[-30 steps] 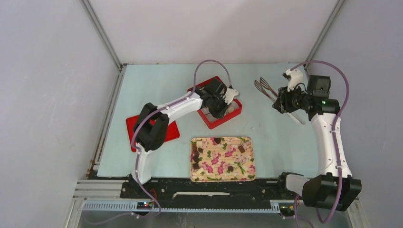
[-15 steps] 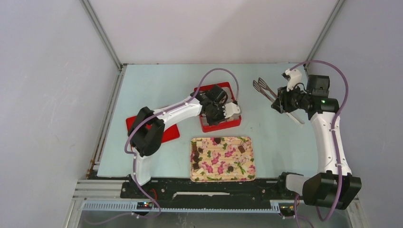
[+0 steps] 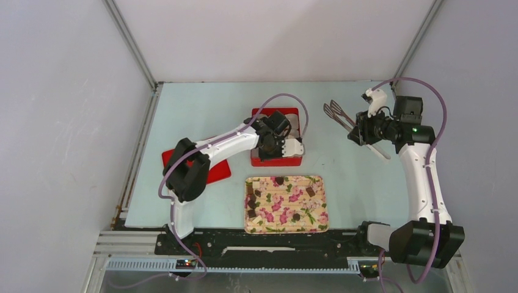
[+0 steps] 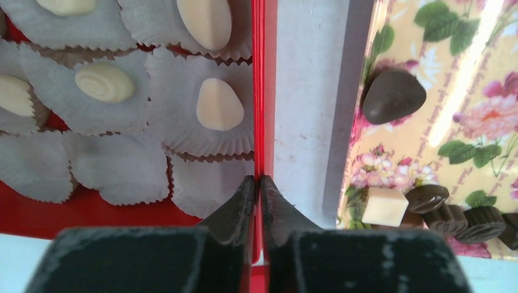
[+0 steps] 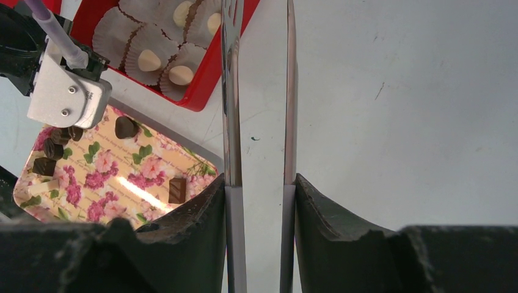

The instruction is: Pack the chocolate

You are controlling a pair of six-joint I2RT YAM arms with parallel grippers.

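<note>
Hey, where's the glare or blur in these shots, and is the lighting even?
Left wrist view: a glare streak crosses the flowered tray, and the left tool, shut on the red box wall, looks soft. Right wrist view: another glare patch on the tray; the right tool holding the tongs is blurred. Top view: even light, faint shadows.

The left arm (image 3: 226,139) and right arm (image 3: 421,177) have white shells and black joint housings. A mauve cable (image 3: 281,94) loops along each. A green light (image 3: 416,130) glows at centre right; the fingers (image 5: 183,244) are matte black.
</note>
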